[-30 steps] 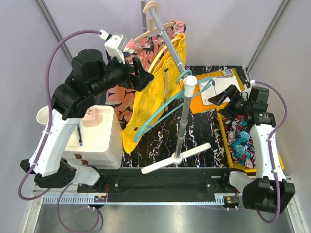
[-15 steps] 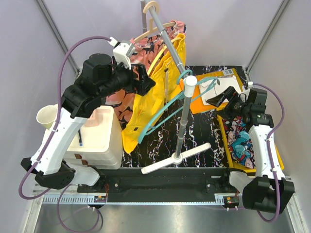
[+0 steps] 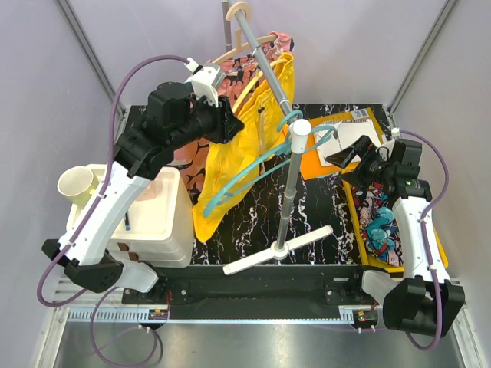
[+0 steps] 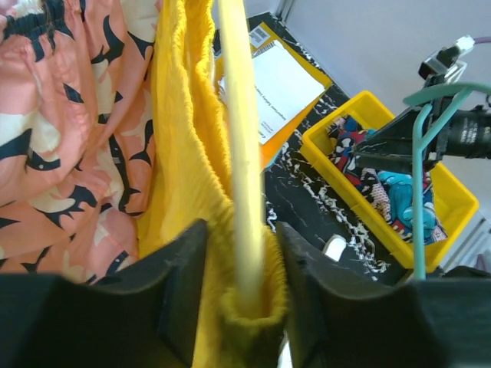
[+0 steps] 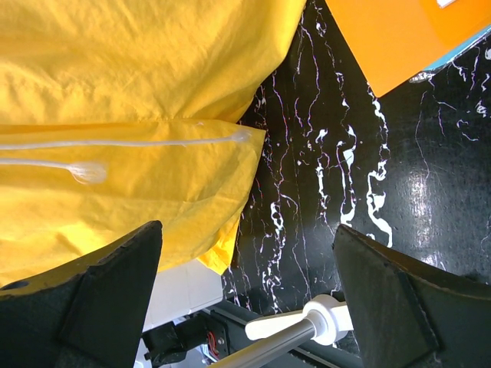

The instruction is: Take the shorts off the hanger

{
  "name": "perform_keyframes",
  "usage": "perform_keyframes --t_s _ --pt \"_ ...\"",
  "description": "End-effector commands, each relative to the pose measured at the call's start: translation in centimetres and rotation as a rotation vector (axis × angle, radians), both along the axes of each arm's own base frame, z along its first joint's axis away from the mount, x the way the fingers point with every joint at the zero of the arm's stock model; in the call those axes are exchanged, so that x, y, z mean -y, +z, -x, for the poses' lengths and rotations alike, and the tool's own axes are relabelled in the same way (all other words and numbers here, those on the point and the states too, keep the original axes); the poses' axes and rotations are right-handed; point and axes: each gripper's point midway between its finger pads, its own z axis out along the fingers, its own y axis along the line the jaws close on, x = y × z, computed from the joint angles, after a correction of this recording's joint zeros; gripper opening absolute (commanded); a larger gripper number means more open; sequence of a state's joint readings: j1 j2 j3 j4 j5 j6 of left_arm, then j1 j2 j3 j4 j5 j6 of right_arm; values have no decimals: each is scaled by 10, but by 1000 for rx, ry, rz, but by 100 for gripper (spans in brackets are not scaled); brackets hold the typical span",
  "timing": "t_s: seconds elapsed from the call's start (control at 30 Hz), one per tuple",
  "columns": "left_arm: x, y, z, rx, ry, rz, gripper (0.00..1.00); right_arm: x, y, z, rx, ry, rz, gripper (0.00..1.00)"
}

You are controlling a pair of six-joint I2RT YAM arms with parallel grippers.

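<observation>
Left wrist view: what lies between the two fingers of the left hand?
The yellow shorts' waistband and a pale hanger bar, seen in the left wrist view.

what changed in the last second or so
The left gripper swung right and further in, onto the hanging yellow shorts. It closed from wide open onto their waistband and the pale hanger arm inside it. The right gripper shifted slightly, staying open. The pink printed shorts and rack stayed put.
</observation>
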State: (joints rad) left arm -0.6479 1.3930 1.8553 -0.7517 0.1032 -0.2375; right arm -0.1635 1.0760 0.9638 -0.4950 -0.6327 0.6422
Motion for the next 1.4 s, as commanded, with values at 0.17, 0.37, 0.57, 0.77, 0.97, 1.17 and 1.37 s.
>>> perform_keyframes --t_s 0.17,0.37,0.57,0.77,0.97,1.17,1.37 --pt "4 34 -5 106 -18 52 6 -5 10 -1 43 25 -6 100" --pt "4 50 0 140 -38 71 0 -5 8 -2 35 28 -11 100" --pt "5 88 12 190 -82 149 0 -5 8 -2 33 25 -14 100" --pt "8 117 17 224 -117 211 0 -6 11 -1 37 25 -16 100" --pt "26 110 7 174 -172 237 0 -4 14 -2 38 11 -5 100" --pt "40 90 -11 80 -203 276 0 -1 13 -3 35 5 9 100" --pt "38 67 -13 37 -203 270 0 2 11 -5 33 -3 37 100"
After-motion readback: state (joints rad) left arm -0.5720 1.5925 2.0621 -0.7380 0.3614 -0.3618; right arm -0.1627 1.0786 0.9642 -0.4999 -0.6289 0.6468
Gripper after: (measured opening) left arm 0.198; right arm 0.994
